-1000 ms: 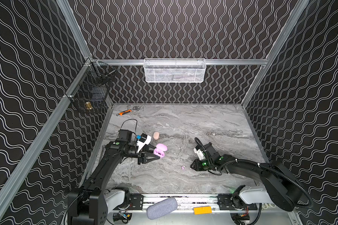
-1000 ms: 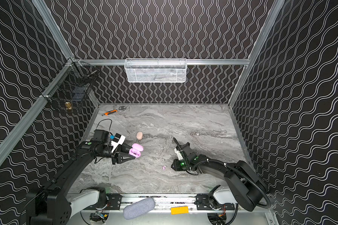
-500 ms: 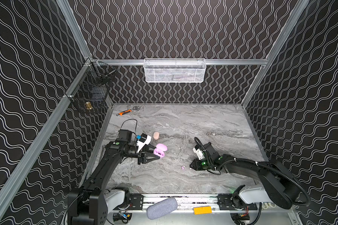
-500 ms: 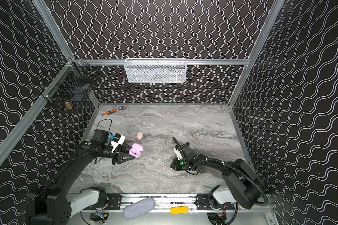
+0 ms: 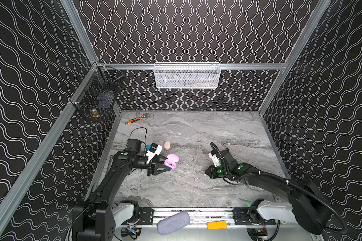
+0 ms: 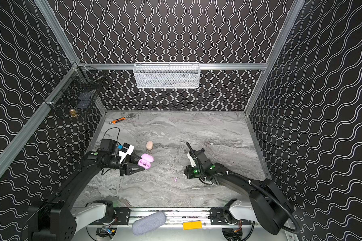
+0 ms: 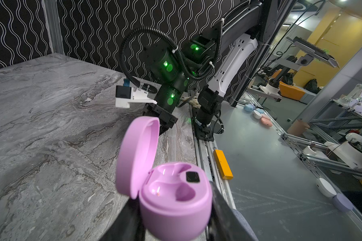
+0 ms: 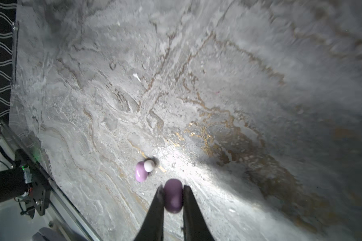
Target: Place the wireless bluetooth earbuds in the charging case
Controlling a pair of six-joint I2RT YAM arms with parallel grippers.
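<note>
My left gripper (image 5: 167, 164) is clamped on the lilac charging case (image 7: 176, 204), one finger on each side of its base. The lid (image 7: 138, 154) is flipped up and the two wells face upward. I judge that I hold it this way to stop it sliding and to offer a steady, open mouth toward my other arm. Both wells look empty. The base is held well clear of the table (image 5: 196, 133). Just behind it a closed cream case (image 5: 167, 145) stands clear of my fingers.

Further right, between my two arms, a loose earbud (image 8: 141, 173), lilac with a pale tip, lies on the marble. It is near my right fingers but not touching them.

My right gripper (image 8: 173, 188) is low over the table and pinched tight on the held earbud (image 8: 172, 201), also lilac. There is a finger on each flank, and the bud's rounded end pokes out past the tips. Gripping across the narrow width, I judge, leaves that end free to enter a well first.

Against a second ago, my left arm and the case sit where they were, and the loose earbud has not moved. My right jaws stood a little wider then and have since closed onto the bud, while the arm itself has lifted a little.
</note>
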